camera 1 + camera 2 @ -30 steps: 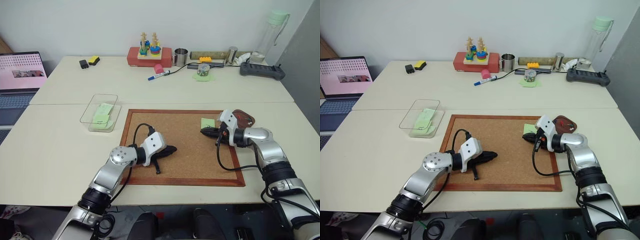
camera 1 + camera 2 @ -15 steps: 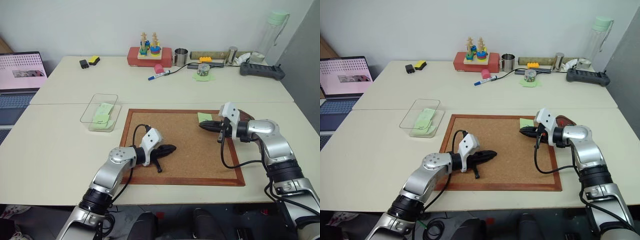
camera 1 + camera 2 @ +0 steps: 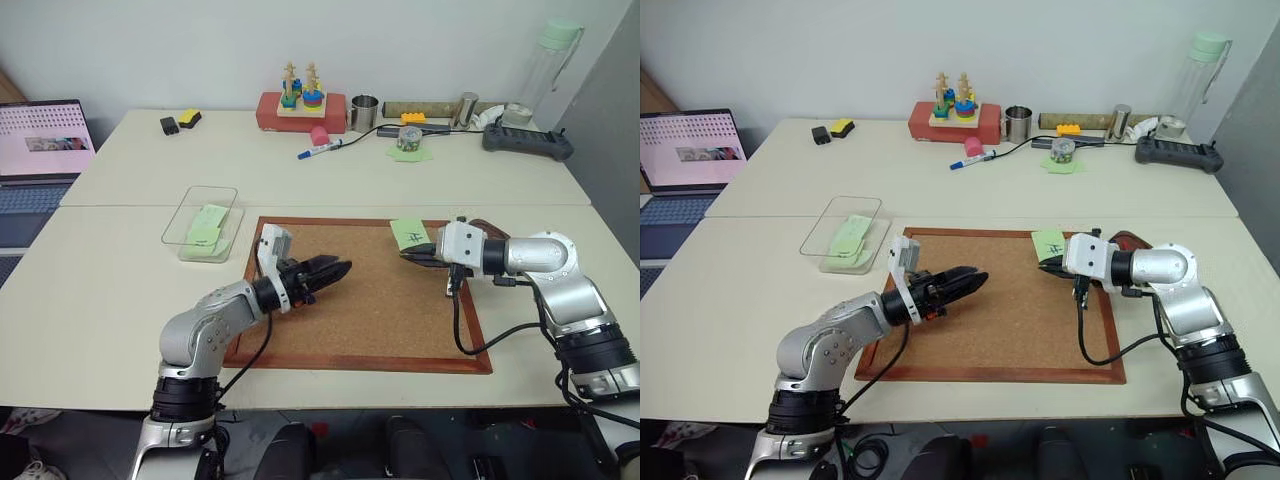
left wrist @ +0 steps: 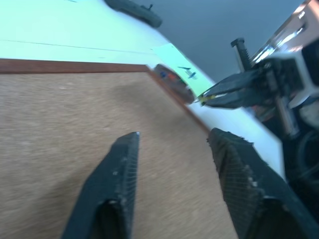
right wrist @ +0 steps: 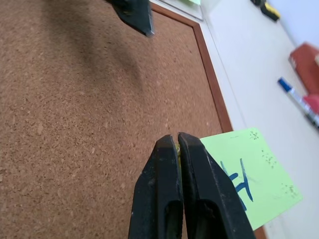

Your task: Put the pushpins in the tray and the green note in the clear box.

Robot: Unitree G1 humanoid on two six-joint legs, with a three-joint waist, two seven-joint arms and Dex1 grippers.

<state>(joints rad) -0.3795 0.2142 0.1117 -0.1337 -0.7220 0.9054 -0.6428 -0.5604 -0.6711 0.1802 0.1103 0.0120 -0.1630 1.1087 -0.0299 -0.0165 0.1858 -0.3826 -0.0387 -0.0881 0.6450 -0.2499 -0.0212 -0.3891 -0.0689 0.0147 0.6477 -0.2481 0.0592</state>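
Note:
The green note, with dark handwritten marks, stands tilted above the far right corner of the cork board. My right gripper is shut on its lower edge; the right wrist view shows the closed fingertips pinching the note. The dark brown tray lies just behind that gripper, partly hidden. In the left wrist view a red speck, perhaps a pushpin, lies in the tray. My left gripper hovers open and empty over the board's middle. The clear box stands to the board's left.
Pale green notes lie inside the clear box. A laptop sits at the far left. Along the back edge stand a red box with a stacking toy, a metal cup, a bottle and a black controller.
My right gripper has lifted the green note off the cork board and rolled, so the note now stands up. My left gripper has risen, rolled and opened.

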